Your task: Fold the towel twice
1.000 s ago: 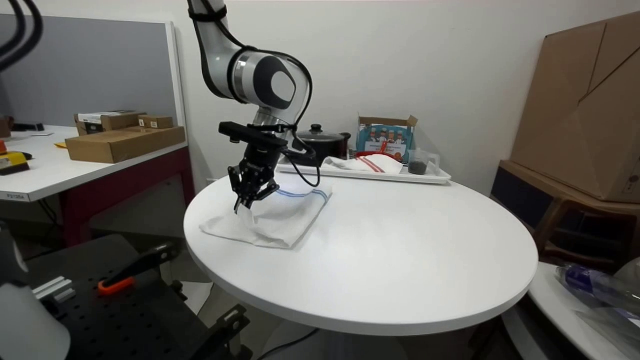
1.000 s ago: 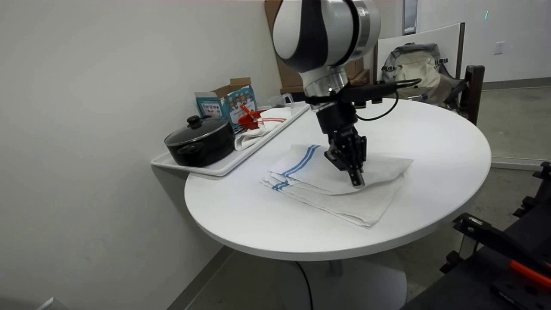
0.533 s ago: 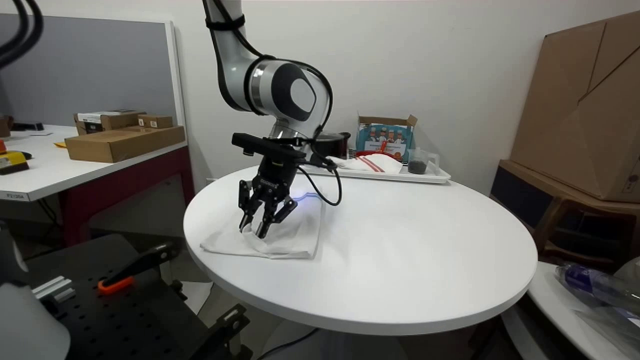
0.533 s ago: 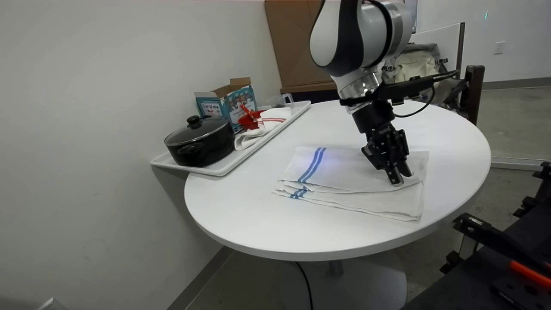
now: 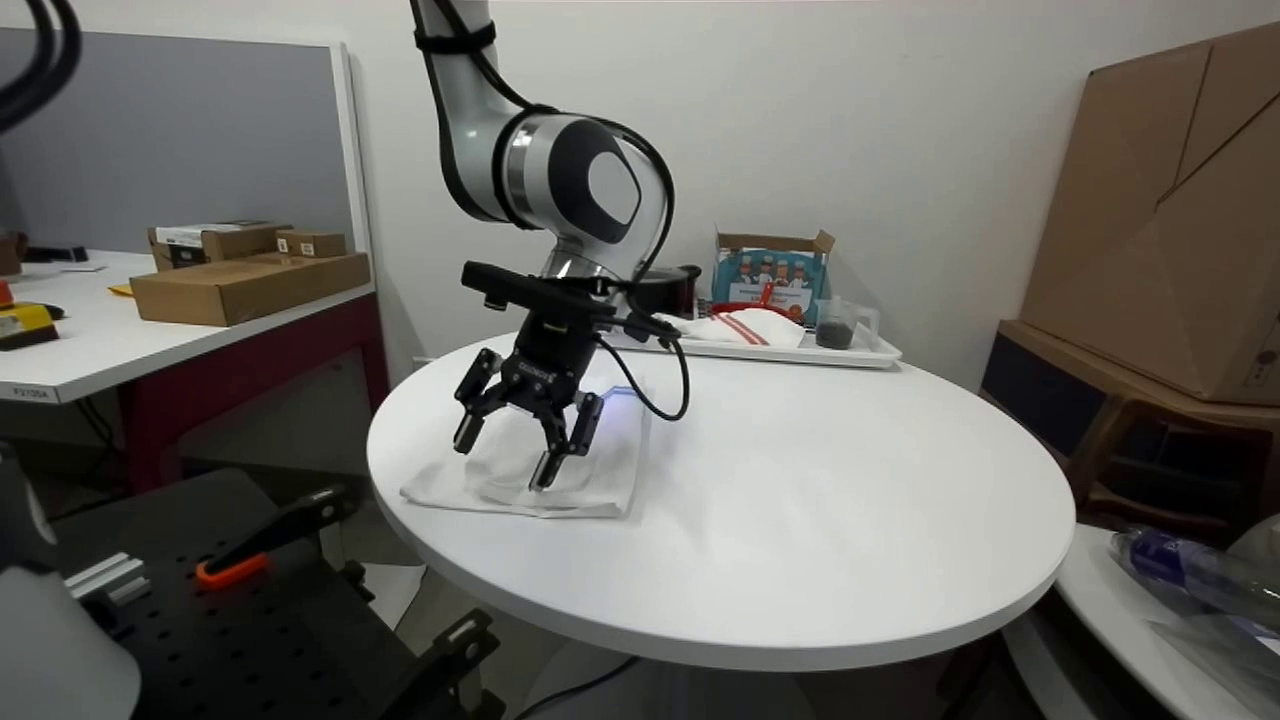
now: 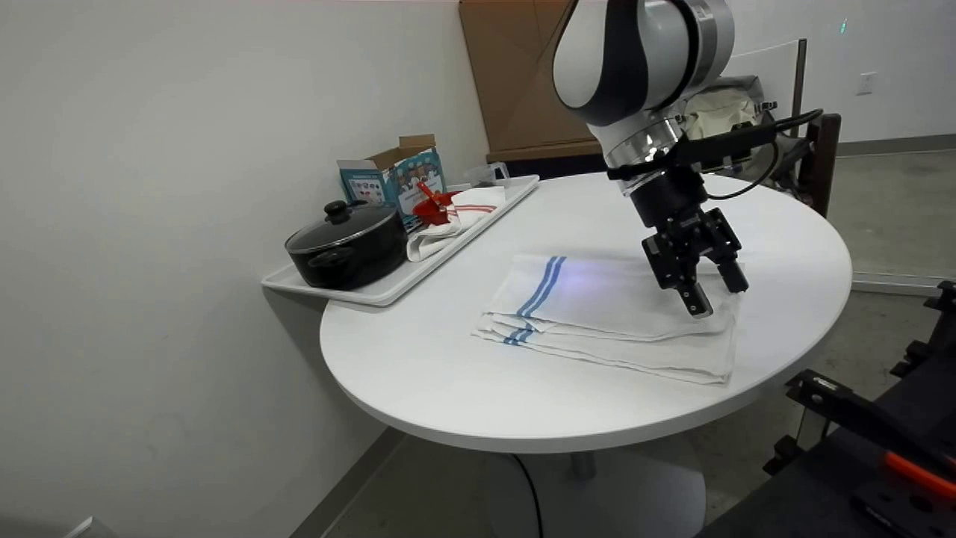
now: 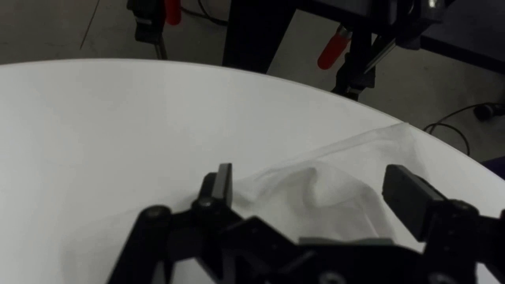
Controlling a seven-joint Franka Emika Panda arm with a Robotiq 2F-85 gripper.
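A white towel (image 6: pixel 597 291) with blue stripes lies on the round table, folded over itself in layers that show along its near edge in an exterior view. Just over one end of the towel hangs my gripper (image 5: pixel 503 465), tilted, its fingers spread wide. In the wrist view the towel (image 7: pixel 288 217) is rumpled, with a raised fold below and between the parted fingertips, and neither finger pad (image 7: pixel 410 199) grips cloth. Whether a fingertip touches the cloth I cannot tell. The arm covers part of the towel in both exterior views.
On a white tray (image 6: pixel 396 290) at the table's side stand a black lidded pot (image 6: pixel 347 243), an opened blue box (image 6: pixel 414 179), a red utensil and another towel (image 6: pixel 478 205) with red stripes. The table's rim (image 5: pixel 800 655) curves close by the towel's corner.
One second ago the jaws were shut on the towel's upper layer. The gripper and towel shifted together, rightwards in one exterior view; then the jaws opened, releasing the cloth, which dropped flatter.
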